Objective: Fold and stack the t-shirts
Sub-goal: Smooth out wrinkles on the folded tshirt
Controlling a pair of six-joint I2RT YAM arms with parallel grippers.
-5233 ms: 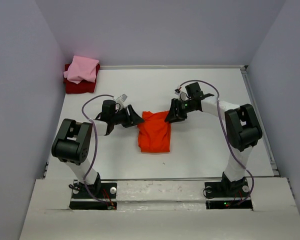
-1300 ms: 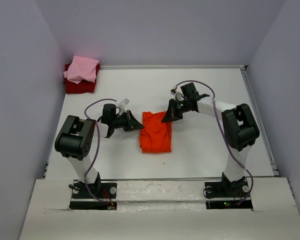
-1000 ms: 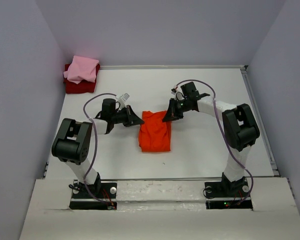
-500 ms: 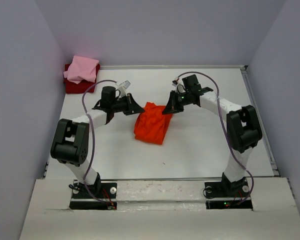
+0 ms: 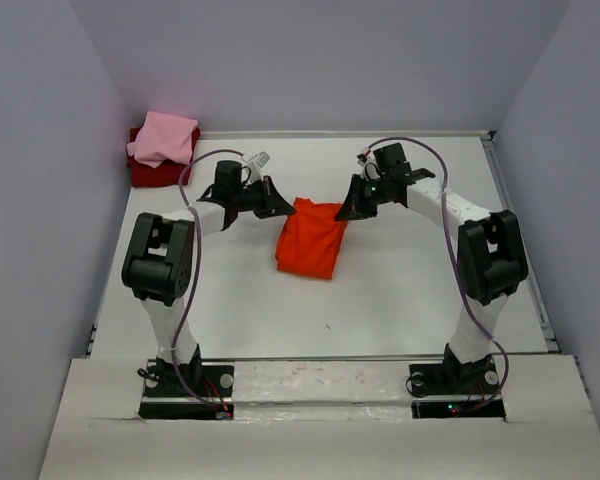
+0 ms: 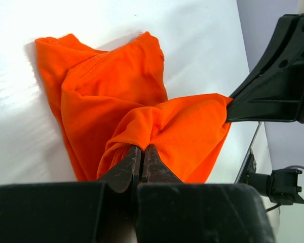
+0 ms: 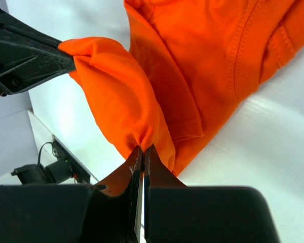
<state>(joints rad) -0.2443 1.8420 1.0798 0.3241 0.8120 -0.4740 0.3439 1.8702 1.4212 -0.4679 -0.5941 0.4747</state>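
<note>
Orange-red cloth is clamped at both far corners. The left pincer (image 5: 277,206) is closed tight on the left corner of the orange-red t-shirt (image 5: 310,245), and the right pincer (image 5: 343,212) is closed tight on the right corner. The held edge is stretched between them, and the near part rests on the surface (image 5: 410,290). Long axis: far to near, with the near end angled slightly left. The pink t-shirt (image 5: 165,138) lies folded on the dark red t-shirt (image 5: 158,175) in the far-left corner.
</note>
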